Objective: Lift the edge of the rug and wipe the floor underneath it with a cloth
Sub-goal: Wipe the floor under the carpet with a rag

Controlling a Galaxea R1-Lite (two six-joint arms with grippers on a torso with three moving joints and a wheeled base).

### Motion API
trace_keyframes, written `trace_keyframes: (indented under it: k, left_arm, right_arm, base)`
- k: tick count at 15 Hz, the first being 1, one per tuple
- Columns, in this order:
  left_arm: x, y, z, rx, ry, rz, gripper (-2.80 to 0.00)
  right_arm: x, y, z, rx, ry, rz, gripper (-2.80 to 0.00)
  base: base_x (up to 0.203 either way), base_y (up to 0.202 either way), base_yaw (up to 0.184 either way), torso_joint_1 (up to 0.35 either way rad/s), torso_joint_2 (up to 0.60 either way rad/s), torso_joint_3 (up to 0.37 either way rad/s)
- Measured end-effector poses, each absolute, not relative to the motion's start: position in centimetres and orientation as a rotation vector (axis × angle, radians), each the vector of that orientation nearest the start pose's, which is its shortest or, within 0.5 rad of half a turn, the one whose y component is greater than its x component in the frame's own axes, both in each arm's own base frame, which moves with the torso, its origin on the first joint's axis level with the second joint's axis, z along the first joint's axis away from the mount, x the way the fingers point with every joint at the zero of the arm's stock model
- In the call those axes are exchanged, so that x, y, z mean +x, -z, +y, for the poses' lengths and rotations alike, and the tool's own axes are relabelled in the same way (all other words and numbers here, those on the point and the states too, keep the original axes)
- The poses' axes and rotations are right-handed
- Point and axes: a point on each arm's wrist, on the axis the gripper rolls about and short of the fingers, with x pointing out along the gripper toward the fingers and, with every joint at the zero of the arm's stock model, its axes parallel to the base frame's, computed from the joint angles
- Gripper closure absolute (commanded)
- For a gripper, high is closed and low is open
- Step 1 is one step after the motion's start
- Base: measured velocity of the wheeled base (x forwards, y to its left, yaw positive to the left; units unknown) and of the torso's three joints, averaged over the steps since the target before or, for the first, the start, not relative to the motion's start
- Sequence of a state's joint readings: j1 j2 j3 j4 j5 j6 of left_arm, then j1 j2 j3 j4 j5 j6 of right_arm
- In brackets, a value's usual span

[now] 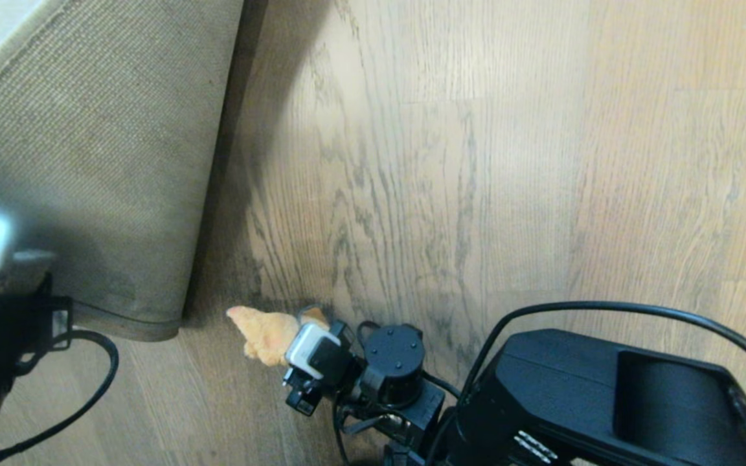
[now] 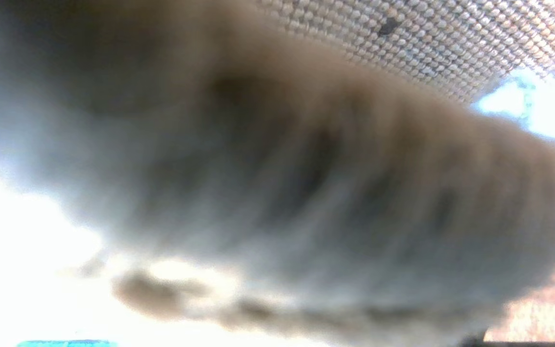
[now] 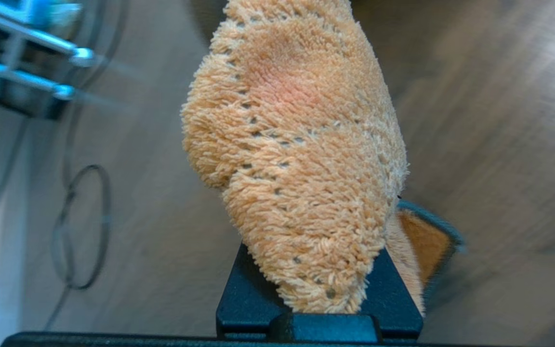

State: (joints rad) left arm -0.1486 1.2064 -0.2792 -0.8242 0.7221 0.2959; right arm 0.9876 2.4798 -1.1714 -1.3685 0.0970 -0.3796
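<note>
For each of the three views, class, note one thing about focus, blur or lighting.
Head view: the lifted rug edge throws a dark shadow strip onto the floor; the left arm is a blurred dark mass at the frame's edge. Left wrist view: rug pile fills the frame out of focus, with blown-out white glare below it. Right wrist view: the cloth is sharp, the floor behind streaked.

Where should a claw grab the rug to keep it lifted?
Grip the rug edge at its thin bound rim near the raised corner, coming in from the bare floor side. The flap is folded up with its mesh backing showing, so the rim hangs free to pinch across.
</note>
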Motion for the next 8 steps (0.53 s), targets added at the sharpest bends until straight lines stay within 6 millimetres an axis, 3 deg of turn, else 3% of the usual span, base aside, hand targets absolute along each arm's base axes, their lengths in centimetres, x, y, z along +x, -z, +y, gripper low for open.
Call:
trace_keyframes:
  k: [8]
  left_arm:
    - [15.6, -17.3, -1.0, 0.336, -0.562, 0.19, 0.0]
  right_arm:
    - [30.3, -6.5, 36.6, -0.28, -0.924, -0.348, 0.0]
  base:
    - [0.0, 0.0, 0.0, 0.0, 0.0, 0.0]
